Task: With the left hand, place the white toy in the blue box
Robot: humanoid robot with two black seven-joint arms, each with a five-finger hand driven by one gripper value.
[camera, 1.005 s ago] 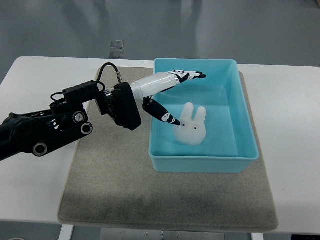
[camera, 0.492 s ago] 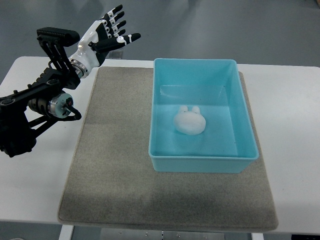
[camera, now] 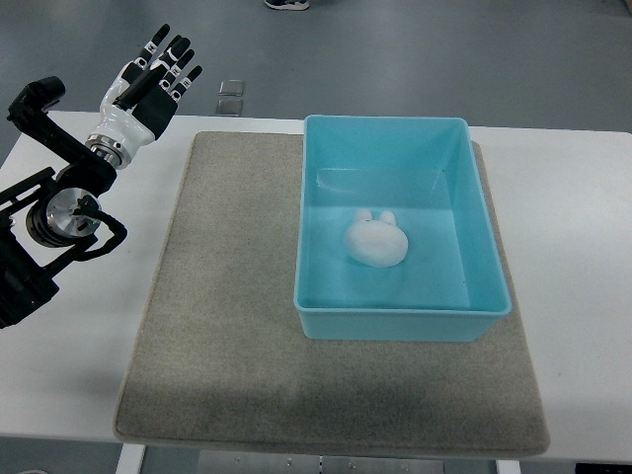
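White toy (camera: 375, 240) lay on the floor of the blue box (camera: 402, 324), roughly mid-floor and a little toward the box's left wall, touching no wall that I could see. It rested low and rounded, with two short ear-like nubs pointing toward the far wall.

Blue box sat on the grey mat (camera: 227, 346), toward the mat's right edge, its far rim near the mat's far edge. The mat covered the middle of the white table (camera: 592, 296).

Left hand (camera: 146, 81) hung above the table's far-left corner, well apart from the box, palm turned outward. I noted its fingers (camera: 163, 44) spread and extended, holding nothing. The dark arm links ran down along the table's left edge. I saw no right arm.

Judgement on the task: the toy sat inside the box and the hand was empty, so I logged the placement as done.

Handling notes, inferred only from appearance:
- Toy looked like a soft, squashy moulded piece, probably light; I expected it to deform under a firm squeeze rather than crack.
- Surface seemed smooth and matte; slip risk I rated as moderate on a rounded body.
- Best hold, in my view: fingers across the plump body, thumb opposing from the other flank. The nubs looked too small and yielding to trust.
- Approach from above, since the box walls would block a sideways reach.
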